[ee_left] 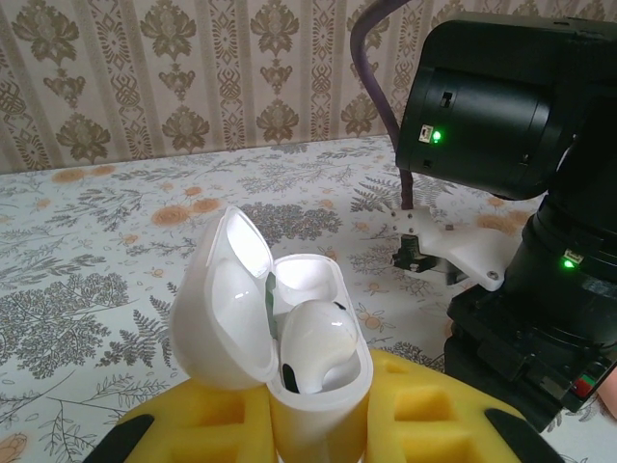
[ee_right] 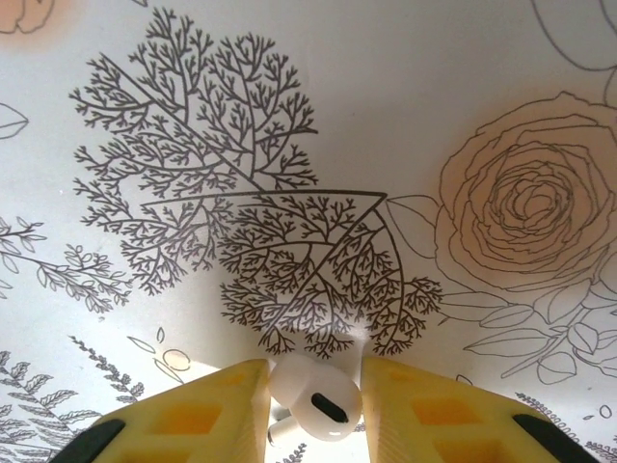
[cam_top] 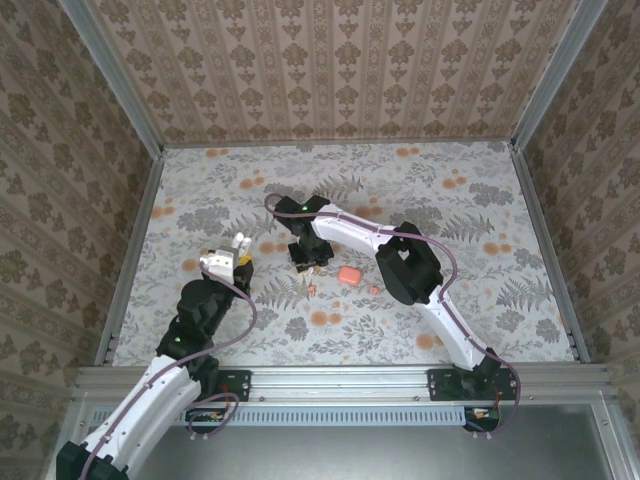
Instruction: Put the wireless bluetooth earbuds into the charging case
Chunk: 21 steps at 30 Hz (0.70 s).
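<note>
My left gripper (cam_top: 232, 258) is shut on a white charging case (ee_left: 308, 386), held upright off the table between its yellow pads (ee_left: 434, 405). The lid (ee_left: 222, 289) is swung open to the left. One white earbud (ee_left: 313, 342) sits in the case, and the slot behind it is empty. My right gripper (cam_top: 306, 260) points down at the table's middle. Its yellow pads (ee_right: 202, 410) touch both sides of a second white earbud (ee_right: 316, 397), close over the floral cloth, stem toward the camera. Two tiny pinkish-red earbuds (cam_top: 312, 291) (cam_top: 373, 290) lie on the table.
A pinkish-red rounded case (cam_top: 349, 275) lies just right of the right gripper. The right arm's black wrist (ee_left: 501, 106) looms close on the right in the left wrist view. Patterned walls (cam_top: 330, 70) enclose the table on three sides.
</note>
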Tool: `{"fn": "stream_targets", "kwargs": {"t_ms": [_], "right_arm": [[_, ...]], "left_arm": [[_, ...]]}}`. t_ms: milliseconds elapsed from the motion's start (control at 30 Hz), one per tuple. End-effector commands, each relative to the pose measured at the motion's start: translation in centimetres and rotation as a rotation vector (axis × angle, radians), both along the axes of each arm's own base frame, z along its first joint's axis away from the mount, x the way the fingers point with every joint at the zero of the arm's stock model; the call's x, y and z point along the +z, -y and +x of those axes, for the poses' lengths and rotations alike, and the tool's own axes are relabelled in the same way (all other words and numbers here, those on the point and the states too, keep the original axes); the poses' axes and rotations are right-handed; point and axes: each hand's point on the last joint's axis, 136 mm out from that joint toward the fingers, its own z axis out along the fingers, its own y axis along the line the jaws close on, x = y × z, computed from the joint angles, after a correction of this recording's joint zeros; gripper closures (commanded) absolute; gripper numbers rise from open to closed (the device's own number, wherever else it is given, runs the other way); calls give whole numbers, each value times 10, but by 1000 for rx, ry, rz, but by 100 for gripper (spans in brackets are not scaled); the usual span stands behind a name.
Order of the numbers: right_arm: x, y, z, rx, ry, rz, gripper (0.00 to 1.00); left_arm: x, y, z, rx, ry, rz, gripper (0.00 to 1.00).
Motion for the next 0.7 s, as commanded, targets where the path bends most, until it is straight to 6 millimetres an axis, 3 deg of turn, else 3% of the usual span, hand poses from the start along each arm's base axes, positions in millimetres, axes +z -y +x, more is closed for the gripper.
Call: {"fn": "stream_targets", "kwargs": {"t_ms": [0,300,667], "right_arm": [[-8,3,0,-11,3,-43,69],[11,3,6,12,100,-34,75],[60,13,11,16,348,114,76]], "left_arm": [[6,0,0,-1,25,-29,94],[2,0,0,-2,11,-28,94],[-13,17,3,-75,-57,-53,94]]}}
